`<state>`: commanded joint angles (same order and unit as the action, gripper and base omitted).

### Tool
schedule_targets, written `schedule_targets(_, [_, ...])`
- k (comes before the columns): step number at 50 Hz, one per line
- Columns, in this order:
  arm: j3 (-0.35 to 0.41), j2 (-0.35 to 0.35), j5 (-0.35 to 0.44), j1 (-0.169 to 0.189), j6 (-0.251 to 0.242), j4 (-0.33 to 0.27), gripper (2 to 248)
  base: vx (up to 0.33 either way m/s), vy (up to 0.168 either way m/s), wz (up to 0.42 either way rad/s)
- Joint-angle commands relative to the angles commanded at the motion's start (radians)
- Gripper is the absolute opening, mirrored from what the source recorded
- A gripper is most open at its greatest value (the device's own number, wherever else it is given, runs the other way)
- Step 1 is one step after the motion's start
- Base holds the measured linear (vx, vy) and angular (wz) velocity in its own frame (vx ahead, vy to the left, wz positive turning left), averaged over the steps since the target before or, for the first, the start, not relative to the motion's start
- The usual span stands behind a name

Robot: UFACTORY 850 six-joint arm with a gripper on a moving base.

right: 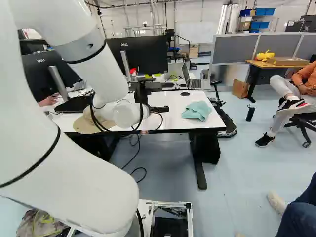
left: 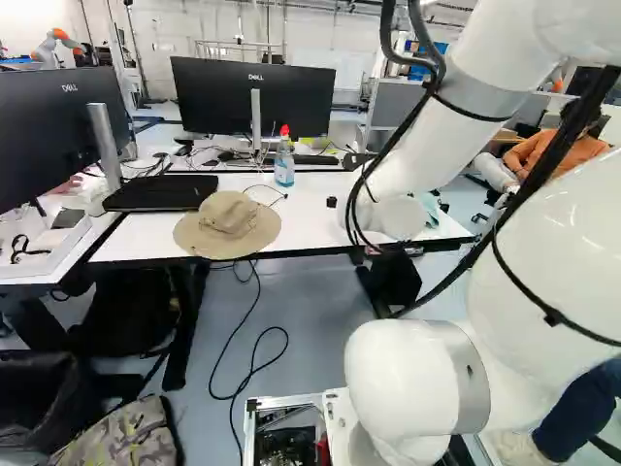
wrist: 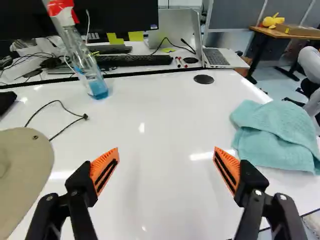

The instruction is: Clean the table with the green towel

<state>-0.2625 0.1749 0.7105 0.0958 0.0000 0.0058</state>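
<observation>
A pale logo sits on each of the 2 black monitors [left: 254,95] [left: 60,136] in the left base view. With 12 o'clock as straight ahead of the end effector [right: 160,109], the green towel [wrist: 275,135] lies at 2 o'clock, just beyond the right finger and apart from it, loosely folded and rumpled on the white counter [wrist: 150,120], near its right edge. The end effector [wrist: 166,160] stands wide open, its 2 orange pads [wrist: 104,171] far apart and angled toward each other, with only the glossy white top showing between them; whether the tips touch that surface I cannot tell. At 9 o'clock is a tan brimmed hat [wrist: 25,165], partly in the wrist view, and at 10 o'clock a thin black cable [wrist: 60,102] curls beside it. A clear spray bottle [wrist: 90,65] with a red head and blue liquid stands at 11 o'clock. Near 12 o'clock, farther off, is a black keyboard [wrist: 132,60], and at 1 o'clock come a round black desk insert [wrist: 203,79] and, past it, an open laptop [wrist: 215,56].
</observation>
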Motion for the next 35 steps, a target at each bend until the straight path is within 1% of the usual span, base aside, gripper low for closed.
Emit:
schedule_targets(17, [0.091,0.054,0.084,-0.05,0.0,-0.003,247,0.0,0.0,0.0])
schedule_targets(35, [0.151,0.09,0.14,-0.083,0.0,-0.005,247,0.0,0.0,0.0])
